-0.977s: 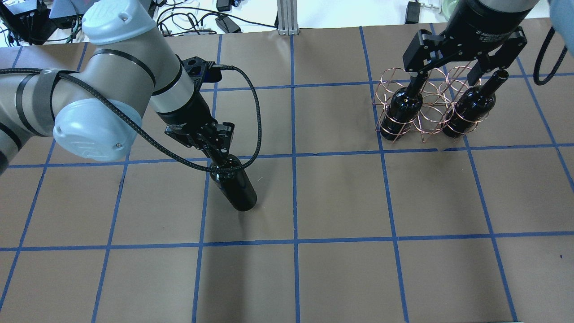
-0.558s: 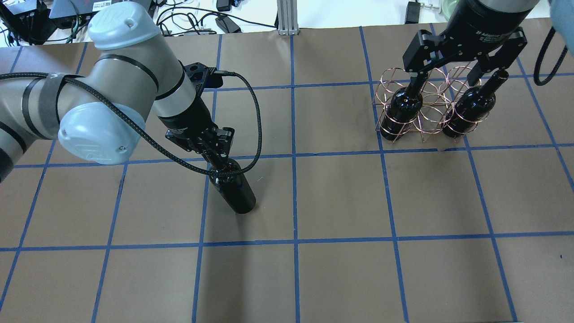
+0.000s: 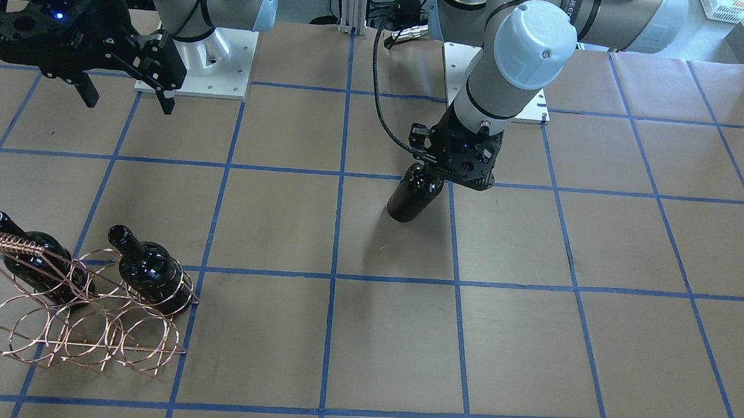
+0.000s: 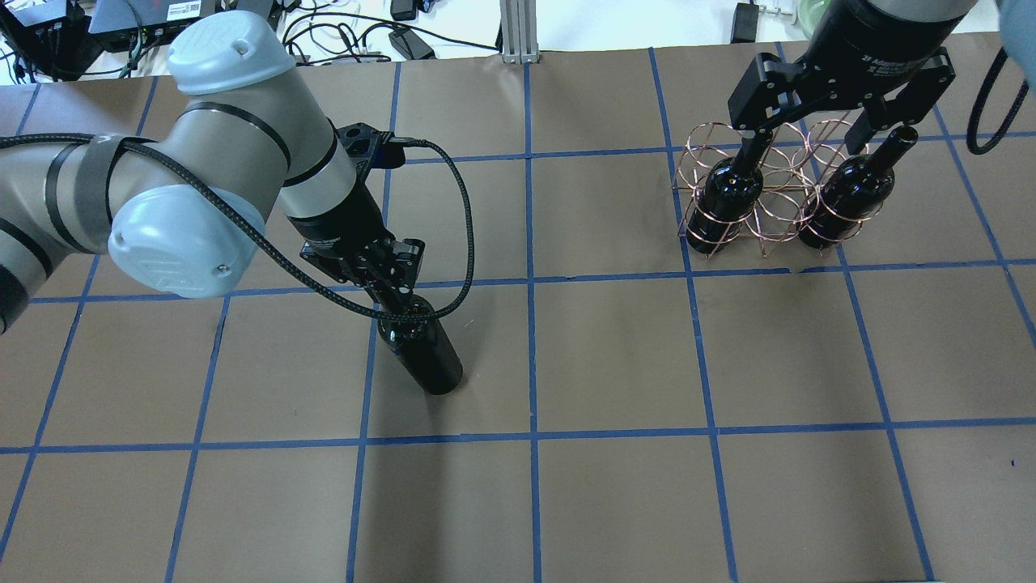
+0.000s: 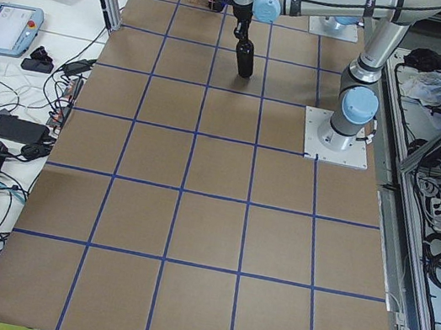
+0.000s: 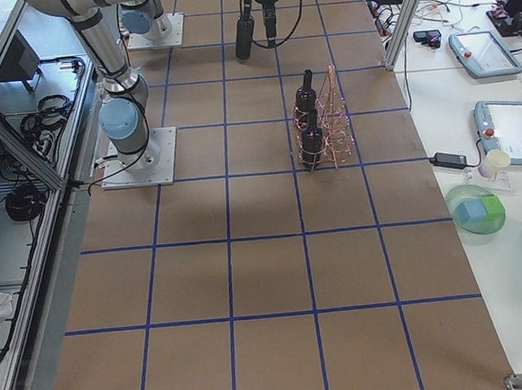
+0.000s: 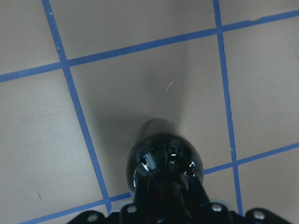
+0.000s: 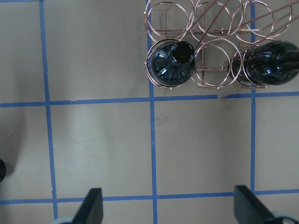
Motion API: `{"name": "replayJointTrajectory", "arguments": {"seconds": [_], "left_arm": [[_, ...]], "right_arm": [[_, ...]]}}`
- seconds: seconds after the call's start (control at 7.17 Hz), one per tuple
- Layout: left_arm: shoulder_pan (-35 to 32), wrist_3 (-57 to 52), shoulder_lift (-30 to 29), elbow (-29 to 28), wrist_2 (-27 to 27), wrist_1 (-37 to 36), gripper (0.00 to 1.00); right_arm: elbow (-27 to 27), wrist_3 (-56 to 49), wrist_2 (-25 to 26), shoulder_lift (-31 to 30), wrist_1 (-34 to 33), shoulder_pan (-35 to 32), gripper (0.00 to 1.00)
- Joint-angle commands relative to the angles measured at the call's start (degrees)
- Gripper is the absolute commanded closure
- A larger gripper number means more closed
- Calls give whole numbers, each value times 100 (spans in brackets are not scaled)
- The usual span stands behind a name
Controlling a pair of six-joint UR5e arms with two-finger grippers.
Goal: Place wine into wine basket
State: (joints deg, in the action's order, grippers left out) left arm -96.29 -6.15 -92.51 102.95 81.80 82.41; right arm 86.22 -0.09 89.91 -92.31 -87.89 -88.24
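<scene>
My left gripper (image 4: 398,285) is shut on the neck of a near-black wine bottle (image 4: 429,360) and holds it tilted over the table's left middle. It also shows in the front view (image 3: 411,198) and the left wrist view (image 7: 163,158). I cannot tell whether its base touches the table. The copper wire wine basket (image 4: 775,219) stands at the far right, with two bottles alike (image 4: 728,194) (image 4: 846,198) in its outer rings. Its middle ring holds nothing. My right gripper (image 4: 809,138) is open and empty, high over the basket (image 8: 196,65).
Brown table paper (image 4: 615,348) with a grid of blue tape lines. Cables and power bricks (image 4: 405,40) lie beyond the far edge. The left arm's black cable (image 4: 465,219) loops beside the held bottle.
My left arm has shifted a little toward the near edge with the bottle still in its grip. The right gripper and the basket have stayed put.
</scene>
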Motion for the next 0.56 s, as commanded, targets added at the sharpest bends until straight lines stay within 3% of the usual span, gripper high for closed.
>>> {"name": "replayJointTrajectory", "arguments": {"seconds": [0.0, 0.42], "left_arm": [[-3, 44, 31, -3, -7, 151, 100], [-12, 26, -22, -3, -24, 196, 100]], "right_arm": [[0, 0, 0, 3, 0, 0, 0], [0, -9, 0, 3, 0, 0, 0]]}}
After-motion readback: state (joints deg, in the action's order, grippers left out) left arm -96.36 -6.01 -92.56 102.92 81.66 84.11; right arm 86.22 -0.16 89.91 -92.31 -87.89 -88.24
